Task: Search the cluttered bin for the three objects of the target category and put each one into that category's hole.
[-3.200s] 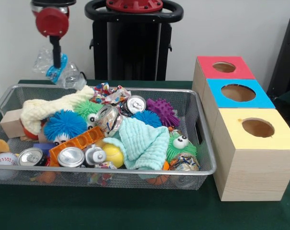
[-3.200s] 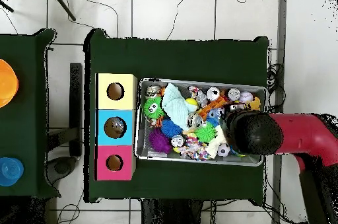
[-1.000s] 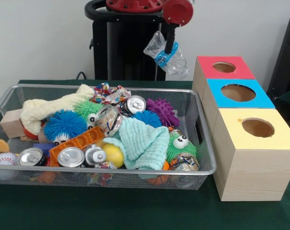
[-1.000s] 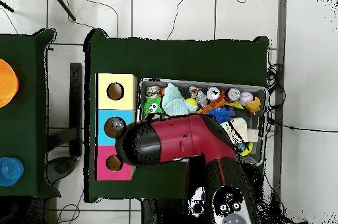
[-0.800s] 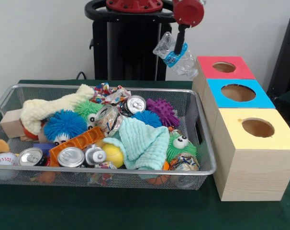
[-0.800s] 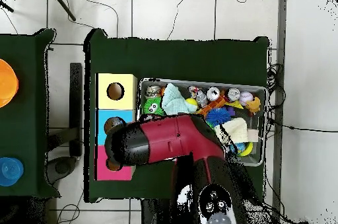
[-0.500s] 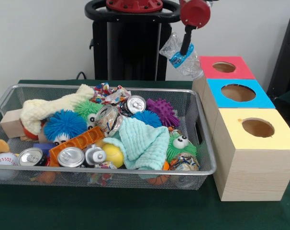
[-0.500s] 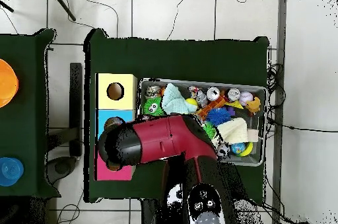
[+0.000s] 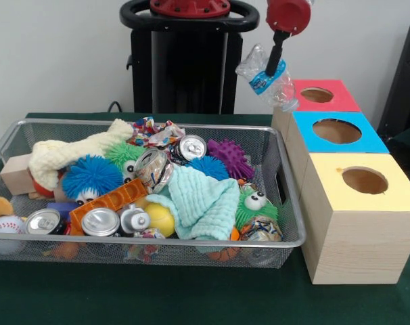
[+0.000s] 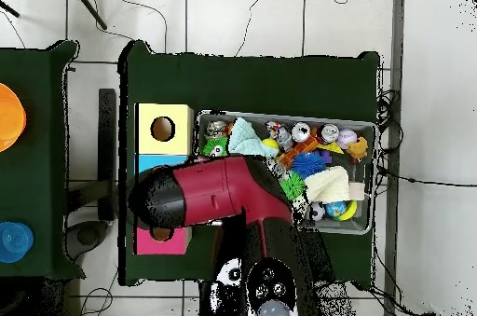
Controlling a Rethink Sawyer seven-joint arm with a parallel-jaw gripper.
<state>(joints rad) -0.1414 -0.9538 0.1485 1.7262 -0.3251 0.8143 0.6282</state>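
Observation:
In the front view my gripper is shut on a crushed clear plastic bottle with a blue label. The bottle hangs in the air just left of the red box, above the bin's far right corner. The blue box and the yellow box stand in a row nearer the camera, each with a round hole on top. From overhead, my red and black arm covers the blue box and much of the red box; the gripper and bottle are hidden beneath it.
A wire mesh bin holds several cans, fuzzy and spiky toys, balls, cloths and an orange block. In the overhead view, the yellow box sits beside the bin.
The arm has carried the bottle from above the bin's far left corner across to the right, up close to the red box. The bin's contents have not shifted.

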